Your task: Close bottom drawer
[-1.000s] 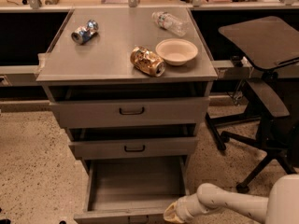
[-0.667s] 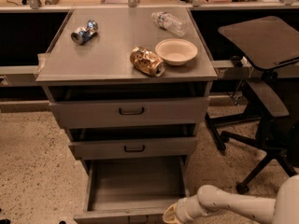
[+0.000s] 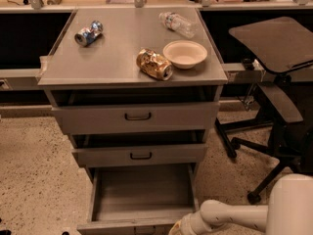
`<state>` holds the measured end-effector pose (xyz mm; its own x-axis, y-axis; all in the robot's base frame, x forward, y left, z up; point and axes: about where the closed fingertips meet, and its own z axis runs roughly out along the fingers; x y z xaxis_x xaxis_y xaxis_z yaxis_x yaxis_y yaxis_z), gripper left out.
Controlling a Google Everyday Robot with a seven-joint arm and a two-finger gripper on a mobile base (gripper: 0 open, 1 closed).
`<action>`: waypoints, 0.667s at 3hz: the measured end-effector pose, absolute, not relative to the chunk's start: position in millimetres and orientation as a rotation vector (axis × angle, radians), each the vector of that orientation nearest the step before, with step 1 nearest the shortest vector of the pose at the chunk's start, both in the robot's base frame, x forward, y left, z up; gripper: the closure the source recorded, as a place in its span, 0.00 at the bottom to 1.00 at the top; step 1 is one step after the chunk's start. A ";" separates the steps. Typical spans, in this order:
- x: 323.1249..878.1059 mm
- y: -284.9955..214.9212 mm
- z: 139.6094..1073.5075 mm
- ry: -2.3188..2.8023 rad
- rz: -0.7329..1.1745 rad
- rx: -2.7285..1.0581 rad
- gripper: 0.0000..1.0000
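The bottom drawer (image 3: 142,192) of the grey metal cabinet (image 3: 132,58) is pulled far out and is empty inside. Its front panel (image 3: 128,226) runs along the bottom edge of the view, and its handle is cut off there. My white arm (image 3: 234,214) comes in from the lower right. My gripper (image 3: 177,229) sits at the right end of the drawer's front panel, mostly cut off by the bottom edge. The middle drawer (image 3: 141,154) is slightly out. The top drawer (image 3: 137,116) also sits slightly out.
On the cabinet top lie a crushed blue can (image 3: 88,33), a crumpled gold can (image 3: 154,64), a white bowl (image 3: 185,54) and a clear plastic bottle (image 3: 177,23). A black office chair (image 3: 274,102) stands to the right. Speckled floor (image 3: 34,170) lies to the left.
My arm and gripper have moved a little lower and left along the drawer's front edge. The drawer has not visibly moved.
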<state>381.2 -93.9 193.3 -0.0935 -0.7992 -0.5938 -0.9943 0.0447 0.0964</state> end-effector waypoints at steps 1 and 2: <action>387.5 -96.3 170.1 1.977 0.653 -1.792 0.82; 407.1 -95.1 158.8 1.977 0.571 -1.773 0.51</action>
<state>407.1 -95.1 158.8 -0.0968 -0.8213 -0.5623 -0.9946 0.1015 0.0230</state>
